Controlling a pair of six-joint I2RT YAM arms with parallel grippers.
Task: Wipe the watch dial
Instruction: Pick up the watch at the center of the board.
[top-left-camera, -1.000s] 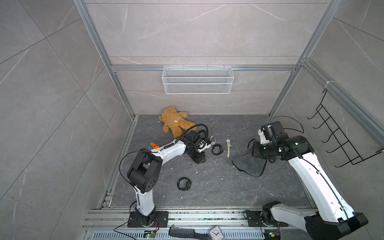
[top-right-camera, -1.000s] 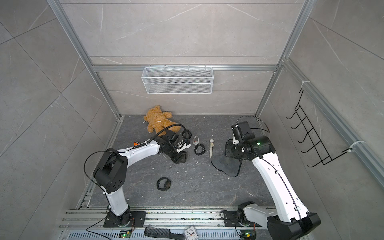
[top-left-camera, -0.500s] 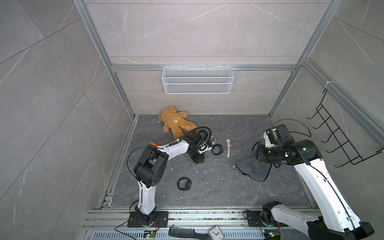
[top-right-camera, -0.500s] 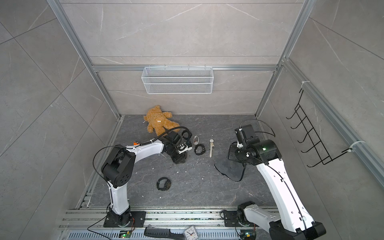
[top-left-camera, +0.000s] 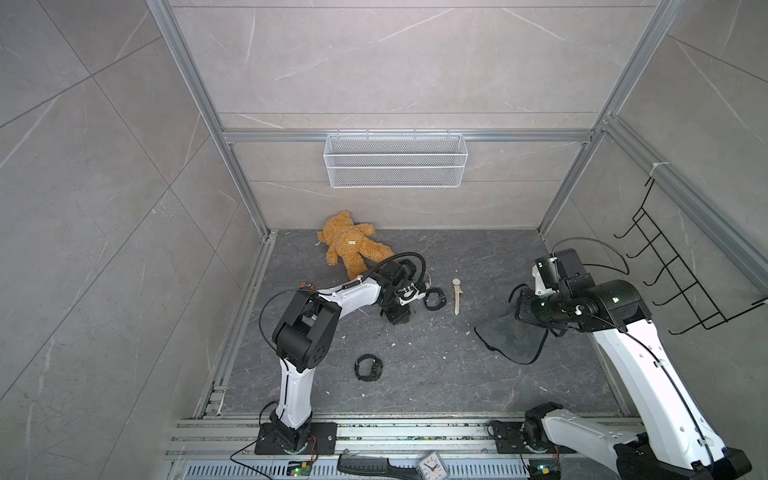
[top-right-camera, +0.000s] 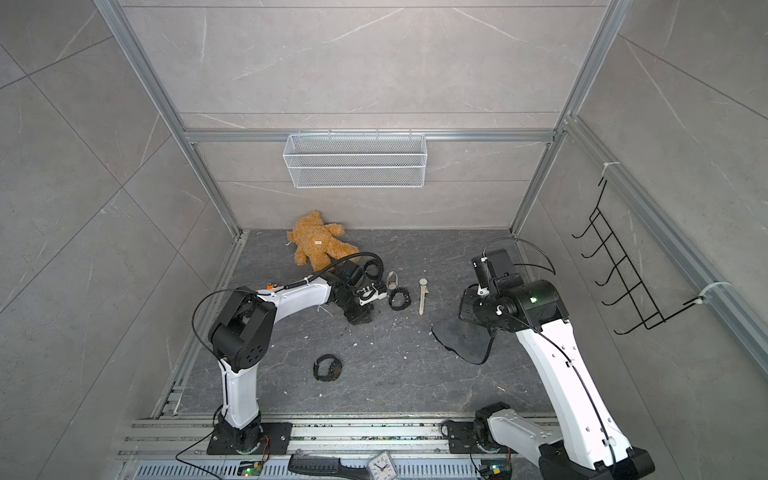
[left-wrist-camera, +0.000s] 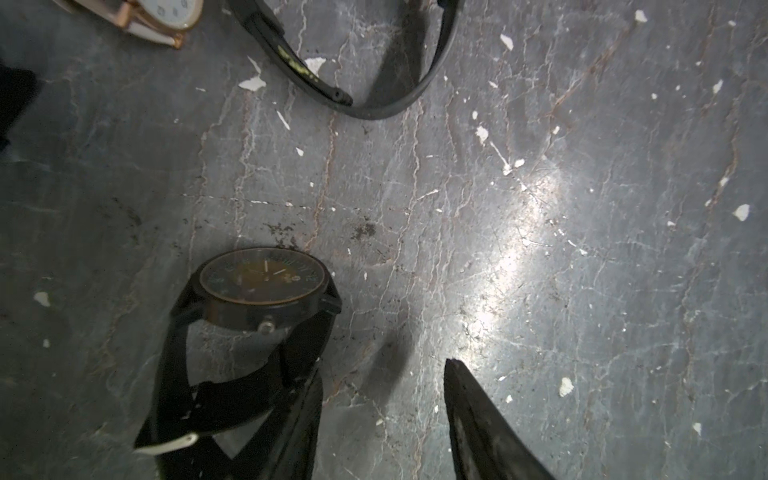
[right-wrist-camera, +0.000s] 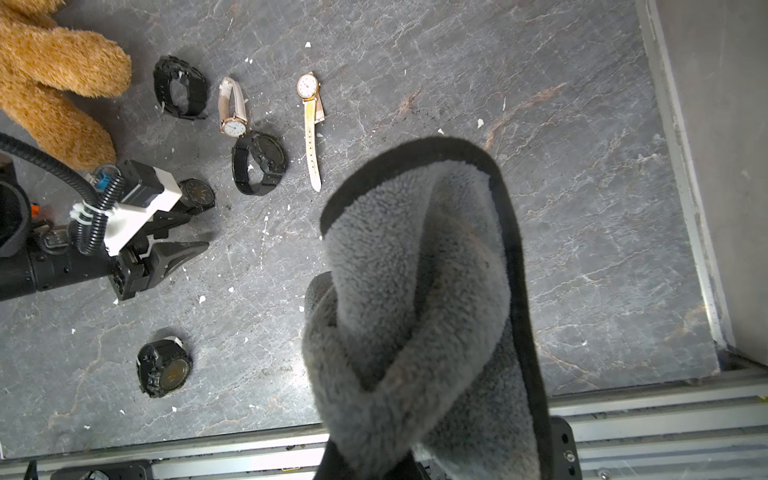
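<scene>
A black watch with a dark round dial (left-wrist-camera: 262, 276) lies dial-up on the grey stone floor, strap looped under it. My left gripper (left-wrist-camera: 382, 365) hangs low over the floor and is open, with bare floor between its fingers. The watch (right-wrist-camera: 199, 193) lies just outside one finger (left-wrist-camera: 307, 411), its strap against that finger. In both top views the left gripper (top-left-camera: 398, 316) (top-right-camera: 360, 316) covers the watch. My right gripper (top-left-camera: 527, 309) is shut on a grey fluffy cloth (right-wrist-camera: 415, 291) with a black hem. The cloth (top-left-camera: 513, 336) hangs above the floor, well right of the watch.
Other watches lie near: a rose-gold one (right-wrist-camera: 232, 124), a chunky black one (right-wrist-camera: 259, 164), a cream-strapped one (right-wrist-camera: 309, 124), a black one (right-wrist-camera: 178, 87) by the teddy bear (top-left-camera: 349, 245), and one (top-left-camera: 368, 366) nearer the front. A wire basket (top-left-camera: 395, 160) hangs on the back wall. Hooks (top-left-camera: 681, 282) line the right wall.
The right arm has carried the cloth a little to the right and towards the front. The left arm's elbow has swung slightly; its gripper stays by the black watch.
</scene>
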